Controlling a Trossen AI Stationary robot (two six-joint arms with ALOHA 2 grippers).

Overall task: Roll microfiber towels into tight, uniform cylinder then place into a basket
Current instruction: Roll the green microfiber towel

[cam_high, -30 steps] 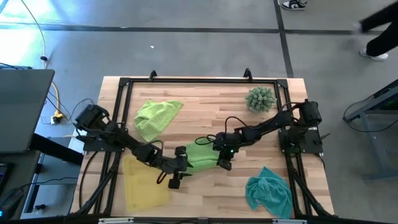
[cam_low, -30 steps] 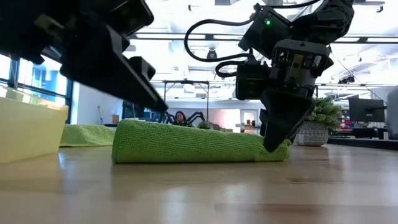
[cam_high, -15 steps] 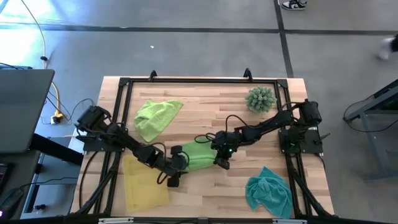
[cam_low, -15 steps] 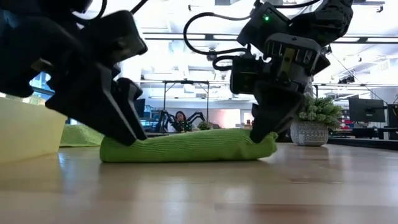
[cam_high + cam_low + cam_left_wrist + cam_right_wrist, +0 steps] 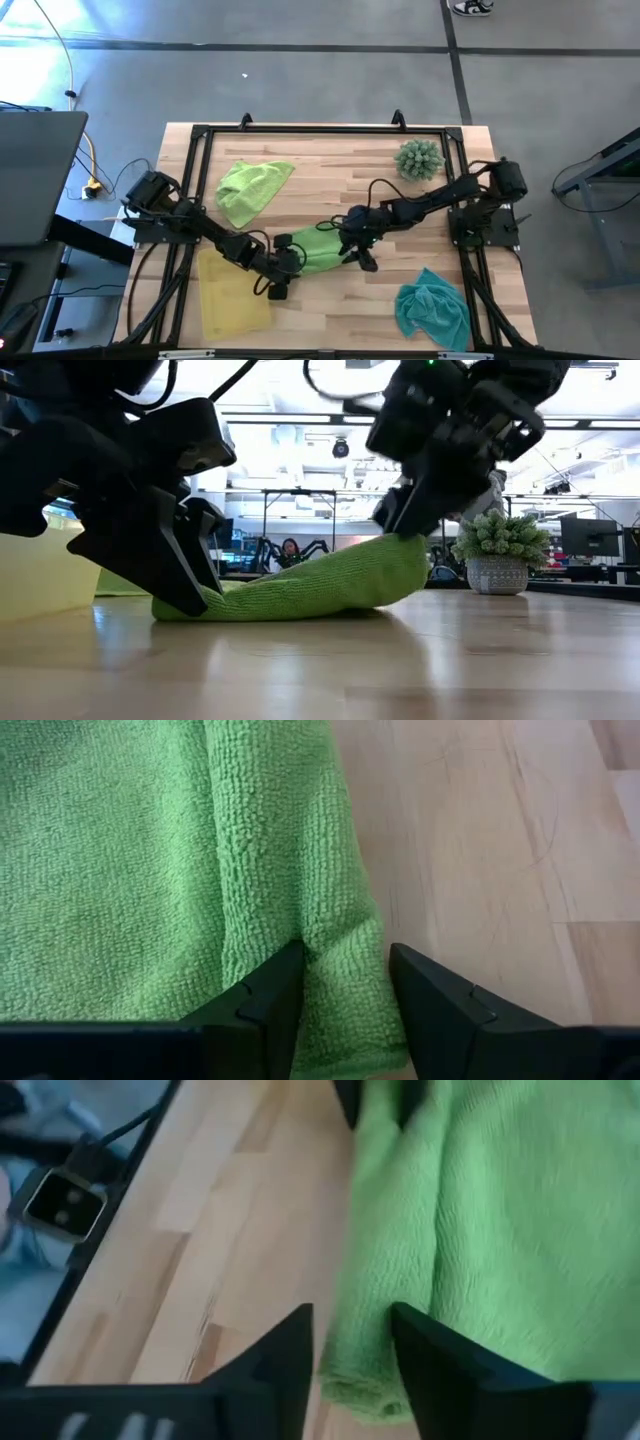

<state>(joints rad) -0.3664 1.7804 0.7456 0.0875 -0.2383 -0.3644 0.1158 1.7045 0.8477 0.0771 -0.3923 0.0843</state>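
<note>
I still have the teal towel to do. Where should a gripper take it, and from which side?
My pick: the teal towel lies crumpled beside the right arm's base, with no flat hem showing. Come straight down with the right gripper and pinch a raised fold near its upper, table-centre edge, then drag it onto open wood to flatten.

Right end of rolled towel lifted off worktop

Since a second ago, the right hand [image 5: 405,520] has risen, carrying its end of the rolled lime towel [image 5: 300,588] up; the roll now slopes, flatter and looser than before. The left hand [image 5: 345,990] has come down onto the opposite end, fingers [image 5: 270,995] straddling the cloth edge, pinning it low. The person walking the far floor has gone.
</note>
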